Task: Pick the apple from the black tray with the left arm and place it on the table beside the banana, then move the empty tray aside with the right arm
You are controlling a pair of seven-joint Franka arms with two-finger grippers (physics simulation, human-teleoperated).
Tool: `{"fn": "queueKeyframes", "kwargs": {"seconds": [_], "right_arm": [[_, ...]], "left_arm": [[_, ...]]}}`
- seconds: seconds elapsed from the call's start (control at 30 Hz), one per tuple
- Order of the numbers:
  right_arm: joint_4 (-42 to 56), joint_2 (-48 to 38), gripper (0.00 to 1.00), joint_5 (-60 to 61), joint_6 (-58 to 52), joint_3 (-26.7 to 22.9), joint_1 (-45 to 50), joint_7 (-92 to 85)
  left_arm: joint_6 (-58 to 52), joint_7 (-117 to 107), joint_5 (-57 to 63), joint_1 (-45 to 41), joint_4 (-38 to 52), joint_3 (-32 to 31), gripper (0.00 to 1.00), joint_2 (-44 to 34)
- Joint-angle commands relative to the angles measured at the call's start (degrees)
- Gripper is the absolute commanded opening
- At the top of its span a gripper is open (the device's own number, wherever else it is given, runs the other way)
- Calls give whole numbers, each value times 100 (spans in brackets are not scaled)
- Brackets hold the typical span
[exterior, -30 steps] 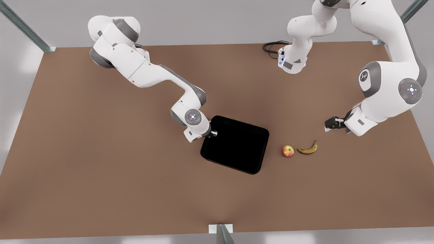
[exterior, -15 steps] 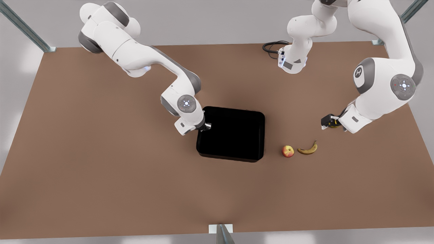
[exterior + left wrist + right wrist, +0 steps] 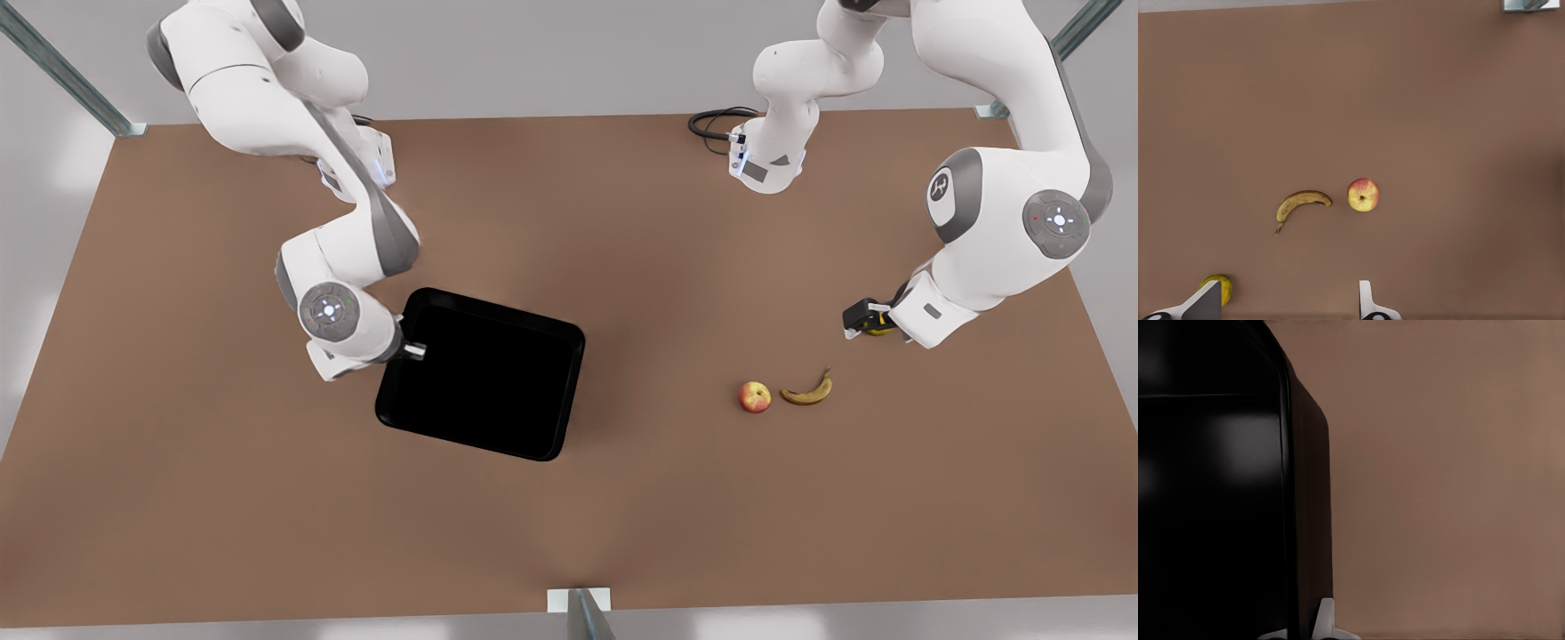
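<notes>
The black tray is held empty above the table, left of centre in the front view and turned slightly askew. My right gripper is shut on the tray's rim at the side toward the front view's left, one finger on each side of the rim. The apple rests on the table just beside the banana, toward the front view's right. My left gripper hovers open behind them, holding nothing; from its wrist I see the apple and the banana ahead of its spread fingers.
A round yellow-green fruit lies under the left gripper, by one fingertip. A black cable coils near the far table edge. Metal frame posts stand at the far corners and a bracket at the near edge.
The right gripper has lifted and carried the tray toward the front view's left, turning it as it went. The left gripper has stayed near the fruit. Apple and banana have stayed put.
</notes>
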Motion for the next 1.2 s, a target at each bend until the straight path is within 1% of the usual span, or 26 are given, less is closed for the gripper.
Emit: {"fn": "queueKeyframes", "kwargs": {"seconds": [0.0,0.1,0.4,0.47,0.63,0.67,0.73,0.83,0.93,0.97,1.0,1.03,1.07,1.1,1.13,1.17], "right_arm": [[3,-97,15,375,-513,-344,-7,-3165],[3,-150,15,384,-513,-968,-16,-4185],[257,-106,15,401,-653,-2295,-16,-6260],[257,-97,15,401,-653,-2436,-16,-6479],[257,-18,15,384,-618,-2506,-16,-6523],[257,61,15,384,-574,-2515,-16,-6523],[415,351,15,375,-539,-2585,-16,-6524],[460,746,15,375,-82,-2700,-51,-6603],[468,922,18,375,94,-2770,-60,-6611],[468,931,24,375,173,-2770,-51,-6611],[477,949,82,375,182,-2779,-51,-6576],[626,922,100,375,155,-2770,-42,-6541],[688,826,100,410,103,-2770,-42,-6541],[697,545,100,726,59,-2735,-25,-6523],[723,360,100,727,-204,-2717,-25,-6515],[1179,298,100,788,-723,-2656,-7,-6392]], "left_arm": [[-3,-139,6,1,3,-2,100,-6],[-3,-139,6,1,3,-2,100,3],[-3,-139,6,1,-6,-2,100,-6],[-3,-139,6,1,-6,-2,100,-6],[-3,-455,155,-157,73,-28,100,38],[-3,-771,173,-263,91,-55,100,56],[15,-481,147,-272,170,-46,100,64],[15,-481,173,-263,170,-46,100,108],[15,-499,182,-263,170,-46,100,135],[15,-499,182,-272,170,-46,100,135],[15,-499,182,-272,170,-46,100,135],[6,-499,191,-272,170,-46,100,135],[15,-516,191,-272,170,-46,100,135],[6,-534,191,-280,170,-46,100,135],[6,-543,191,-281,170,-55,100,135],[6,-543,191,-281,170,-55,100,135]]}}
